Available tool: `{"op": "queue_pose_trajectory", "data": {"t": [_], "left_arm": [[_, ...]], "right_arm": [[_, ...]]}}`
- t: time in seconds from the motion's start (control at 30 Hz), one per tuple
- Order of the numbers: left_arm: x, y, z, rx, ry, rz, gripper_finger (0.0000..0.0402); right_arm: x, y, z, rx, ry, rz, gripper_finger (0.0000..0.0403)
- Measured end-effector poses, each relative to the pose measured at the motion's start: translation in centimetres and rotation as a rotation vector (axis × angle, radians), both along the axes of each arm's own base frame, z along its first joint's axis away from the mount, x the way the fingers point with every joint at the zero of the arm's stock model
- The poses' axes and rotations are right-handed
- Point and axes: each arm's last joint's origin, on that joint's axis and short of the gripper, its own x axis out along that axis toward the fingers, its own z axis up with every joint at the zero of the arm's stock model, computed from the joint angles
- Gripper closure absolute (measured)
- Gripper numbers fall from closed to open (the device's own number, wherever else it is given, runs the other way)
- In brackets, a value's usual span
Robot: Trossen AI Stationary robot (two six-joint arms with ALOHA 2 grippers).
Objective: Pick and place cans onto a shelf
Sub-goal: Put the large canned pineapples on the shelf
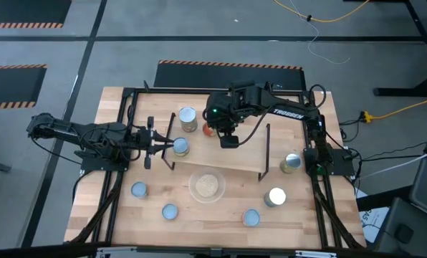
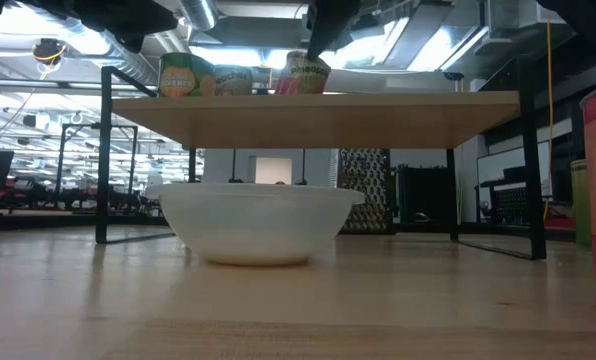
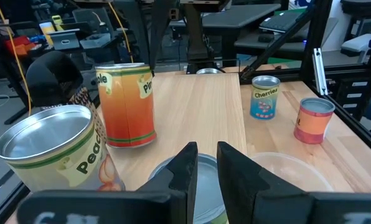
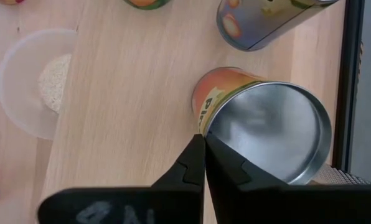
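The light-wood shelf (image 1: 246, 154) stands mid-table on a black frame. It bears three cans. A silver-topped peach can (image 1: 188, 118) stands at its far left. An orange-labelled can (image 4: 266, 130) shows with the first two in the low view (image 2: 306, 72). A third can (image 1: 179, 147) stands at the left edge. My right gripper (image 4: 201, 143) is shut and points down, its tips beside the orange can's rim. My left gripper (image 3: 205, 155) is level at the shelf's left edge, open by a narrow gap, just above the third can's top (image 3: 201, 180). My right gripper's shut tips stand right at the rim (image 4: 205, 127) of the orange can's silver top, coming from above. I cannot tell whether they touch it. The can stands on the shelf. My left gripper's fingers lie over the third can's near rim; I cannot tell whether they touch it.
A white bowl (image 1: 207, 185) with beige contents sits partly under the shelf's near edge. Three short blue-topped cans (image 1: 138, 190) (image 1: 170, 211) (image 1: 251, 217) stand near the front edge. Two taller shiny cans (image 1: 276, 196) (image 1: 292, 163) stand at the right. Black rails border the table.
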Motion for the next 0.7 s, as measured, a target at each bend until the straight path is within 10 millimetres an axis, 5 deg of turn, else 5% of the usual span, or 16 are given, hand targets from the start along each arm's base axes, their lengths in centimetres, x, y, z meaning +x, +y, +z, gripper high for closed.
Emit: {"op": "queue_pose_trajectory", "data": {"t": [0.7], "left_arm": [[0.00, 0.00, 0.00, 0.000, 0.000, 0.000, 0.0347]], "right_arm": [[0.43, -0.07, 0.04, -0.004, -0.038, -0.001, 0.0375]]}}
